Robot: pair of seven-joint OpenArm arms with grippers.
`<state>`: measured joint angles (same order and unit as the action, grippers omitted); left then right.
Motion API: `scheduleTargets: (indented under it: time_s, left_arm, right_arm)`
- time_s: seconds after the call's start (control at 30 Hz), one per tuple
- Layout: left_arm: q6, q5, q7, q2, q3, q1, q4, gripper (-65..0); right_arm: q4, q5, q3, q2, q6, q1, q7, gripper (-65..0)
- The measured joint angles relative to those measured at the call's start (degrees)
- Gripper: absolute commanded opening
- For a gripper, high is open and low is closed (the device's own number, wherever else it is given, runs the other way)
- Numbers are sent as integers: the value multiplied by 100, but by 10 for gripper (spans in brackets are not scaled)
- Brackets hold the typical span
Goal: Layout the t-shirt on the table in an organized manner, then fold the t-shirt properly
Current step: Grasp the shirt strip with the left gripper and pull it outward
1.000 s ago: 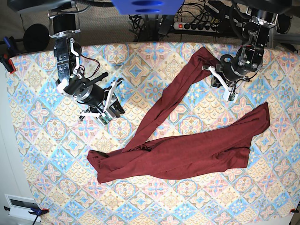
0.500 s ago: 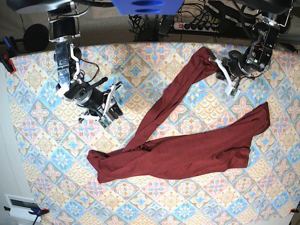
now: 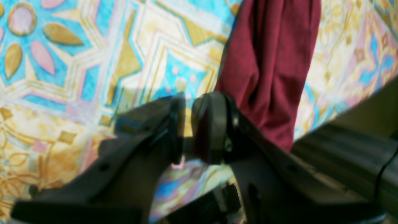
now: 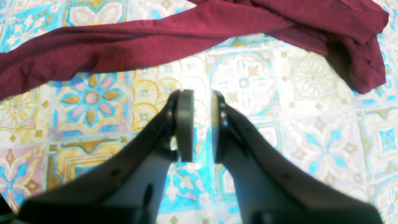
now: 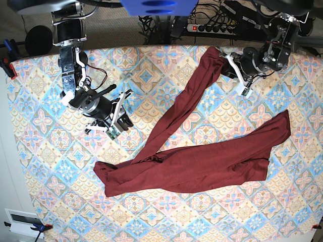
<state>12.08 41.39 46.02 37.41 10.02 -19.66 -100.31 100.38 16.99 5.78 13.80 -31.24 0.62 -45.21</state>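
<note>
The dark maroon t-shirt (image 5: 202,166) lies bunched in a long band across the table (image 5: 55,176). One sleeve runs up to the far edge (image 5: 209,55). My left gripper (image 5: 236,70) is beside that sleeve end. In the left wrist view the left gripper (image 3: 186,99) has its pads almost together with tablecloth and a bit of the sleeve showing in the slit. The sleeve (image 3: 273,62) also lies against the outside of one finger. My right gripper (image 5: 120,117) hovers over bare cloth left of the shirt. In the right wrist view the right gripper (image 4: 202,93) is nearly closed and empty, with the shirt (image 4: 140,46) beyond it.
The far table edge (image 5: 166,46) runs just behind the left gripper, with cables and a power strip (image 5: 214,27) beyond it. Clamps hold the tablecloth at the left edge (image 5: 9,68) and the front left corner (image 5: 38,228).
The left gripper moved up and to the left toward the far edge, and the sleeve end shifted left with it. The right gripper drifted slightly and stays empty.
</note>
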Motion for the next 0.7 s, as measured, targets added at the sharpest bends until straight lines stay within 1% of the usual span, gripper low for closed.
scheduleTargets:
  time_s: [0.07,0.2,0.33,0.43,0.57,0.63,0.7]
  left_arm:
    - [-4,98,52,-11,136,-4,-129,-512]
    - [20,566,199,4,245,-98,-297,-512]
    - [-2,544,157,162,448,20,-297,-512]
    - [0,560,160,83,706,129,-297,-512]
    - [15,660,162,74,780,129,-304,-509]
    - [0,658,160,87,767,142,-304,-486]
    - [2,662,157,83,767,138,-313,-440]
  right_arm:
    - [0,-4,0,4,2,-2,-11,-556]
    - [0,0,0,0,15,-2,-2,-556]
    - [2,-2,0,13,17,-15,-24,-556]
    - [28,2,0,2,15,-17,-2,-556]
    - [28,-2,0,15,20,-31,-13,-556]
    - [28,-2,0,13,17,-28,-4,-556]
    - [28,-2,0,15,17,-28,-4,-556]
